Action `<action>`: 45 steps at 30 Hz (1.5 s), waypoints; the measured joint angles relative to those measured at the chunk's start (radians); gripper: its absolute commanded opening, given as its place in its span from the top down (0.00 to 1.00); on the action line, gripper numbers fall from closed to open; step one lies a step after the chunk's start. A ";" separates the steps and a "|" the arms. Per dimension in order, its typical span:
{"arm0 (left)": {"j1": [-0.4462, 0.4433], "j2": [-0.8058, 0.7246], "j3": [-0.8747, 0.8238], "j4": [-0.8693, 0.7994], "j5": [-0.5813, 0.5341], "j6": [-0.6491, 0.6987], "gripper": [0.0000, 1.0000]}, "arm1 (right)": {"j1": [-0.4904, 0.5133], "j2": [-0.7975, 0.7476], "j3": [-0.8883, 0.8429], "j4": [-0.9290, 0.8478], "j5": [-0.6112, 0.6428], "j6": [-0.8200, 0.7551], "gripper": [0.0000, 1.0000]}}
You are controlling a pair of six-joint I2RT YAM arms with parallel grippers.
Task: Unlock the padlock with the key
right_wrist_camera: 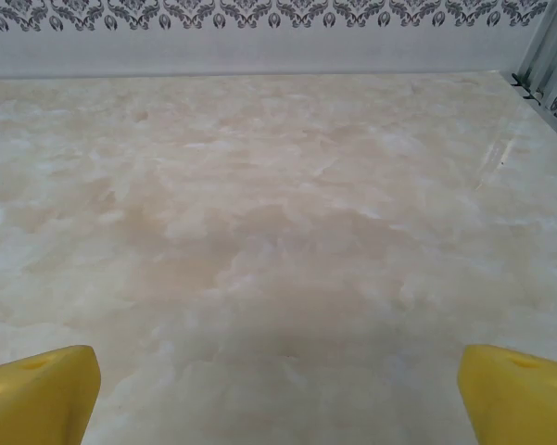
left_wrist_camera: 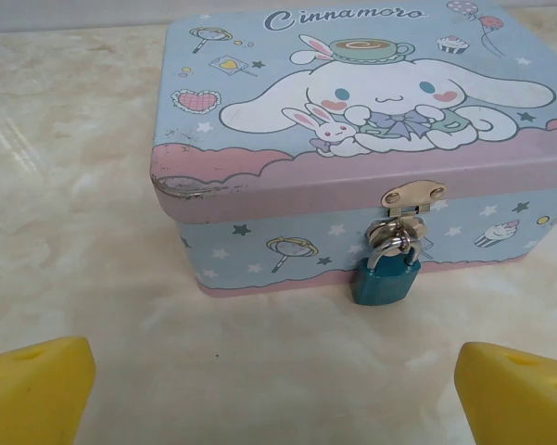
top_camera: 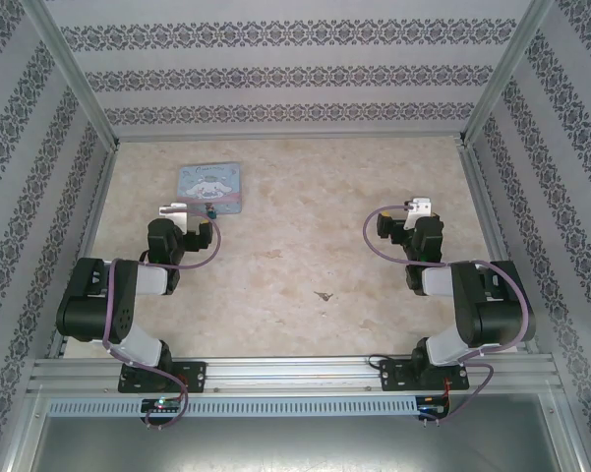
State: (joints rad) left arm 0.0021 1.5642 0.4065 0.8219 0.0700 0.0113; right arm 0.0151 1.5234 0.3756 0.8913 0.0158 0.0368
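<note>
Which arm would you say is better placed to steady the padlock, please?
Left. The left claw, open, faces the padlock, which hangs on the front of the tin just ahead of it. The right claw, also open, looks across the table, on the side away from the tin.

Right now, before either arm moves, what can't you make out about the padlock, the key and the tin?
Padlock keyhole: left wrist view, underside faces away, hidden by its own body.
Key: top view, the lone dark speck is too small to confirm as it.
Tin: left wrist view, right end cut off by the frame edge.
</note>
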 measured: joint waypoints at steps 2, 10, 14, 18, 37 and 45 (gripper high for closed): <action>0.000 0.000 0.000 0.000 0.000 0.000 0.00 | 0.000 0.000 0.000 0.000 0.000 0.000 0.02; 0.000 0.000 0.000 0.000 -0.003 0.000 0.00 | 0.000 0.000 0.000 0.000 0.000 0.000 0.02; 0.000 0.000 0.000 0.000 -0.003 0.000 0.01 | 0.000 0.000 0.000 0.000 0.000 0.000 0.02; 0.000 0.000 0.000 0.000 -0.003 0.000 0.01 | -0.001 0.000 0.000 0.000 -0.005 0.000 0.02; 0.000 -0.184 0.065 -0.192 -0.032 -0.020 0.00 | -0.026 -0.240 0.007 -0.152 0.021 0.035 0.02; 0.008 -0.230 0.332 -0.485 -0.117 -0.133 0.01 | -0.046 -0.344 0.097 -0.336 0.013 0.179 0.02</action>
State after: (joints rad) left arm 0.0097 1.3346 0.7383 0.3367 -0.0467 -0.1215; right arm -0.0311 1.1790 0.4721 0.5549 0.0292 0.2157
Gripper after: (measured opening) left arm 0.994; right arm 0.982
